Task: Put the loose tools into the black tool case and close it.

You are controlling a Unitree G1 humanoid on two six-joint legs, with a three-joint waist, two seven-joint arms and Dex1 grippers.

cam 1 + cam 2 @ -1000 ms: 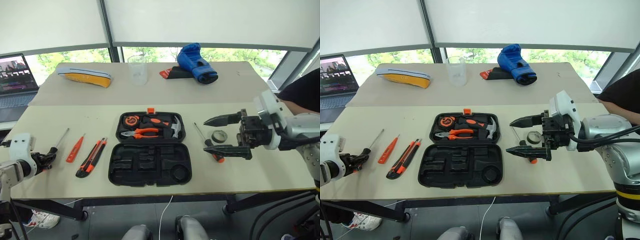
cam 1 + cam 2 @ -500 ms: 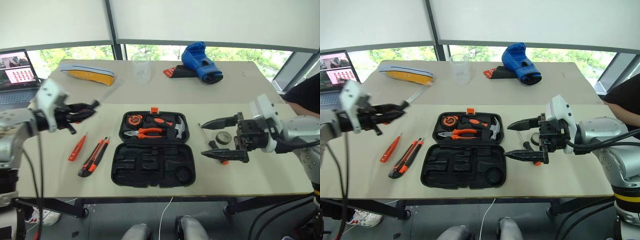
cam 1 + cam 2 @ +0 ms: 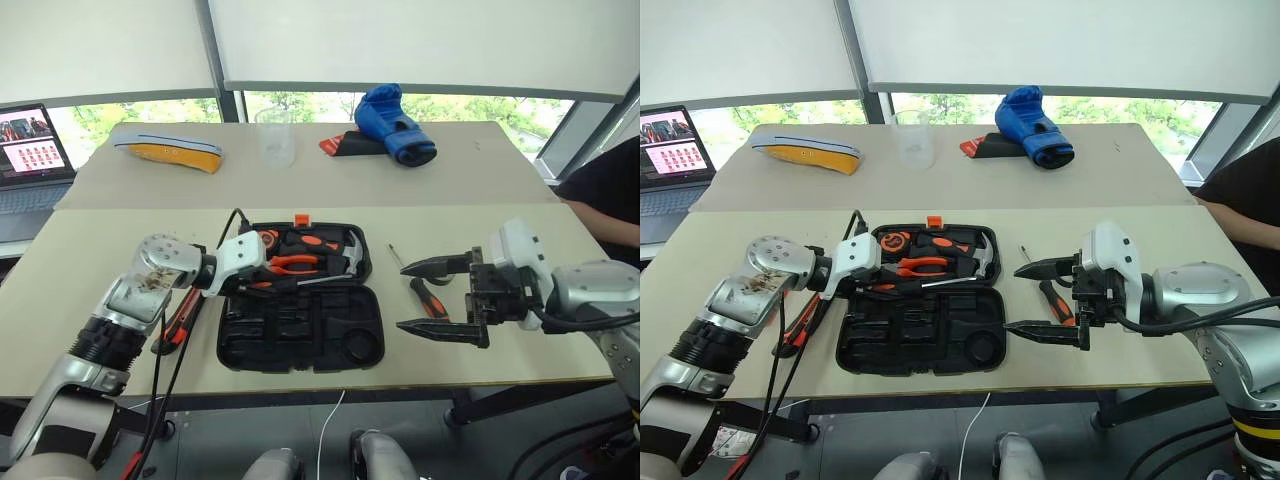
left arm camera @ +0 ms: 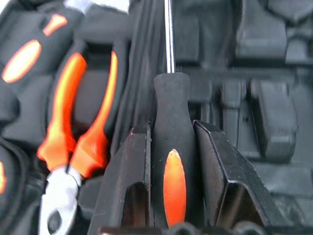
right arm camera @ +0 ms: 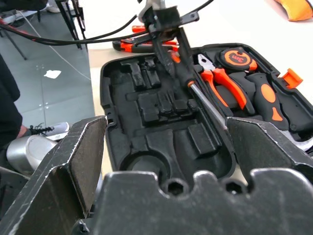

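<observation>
Open black tool case [image 3: 300, 330] (moulded slots mostly empty)

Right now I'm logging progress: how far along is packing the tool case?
Early stage. None of the loose tools sits in its slot yet, and the black tool case lies open. In hand: the left gripper holds a screwdriver over the case. Left: that one, another screwdriver by the open right gripper, the utility knife beside the case, any others, then closing.
</observation>
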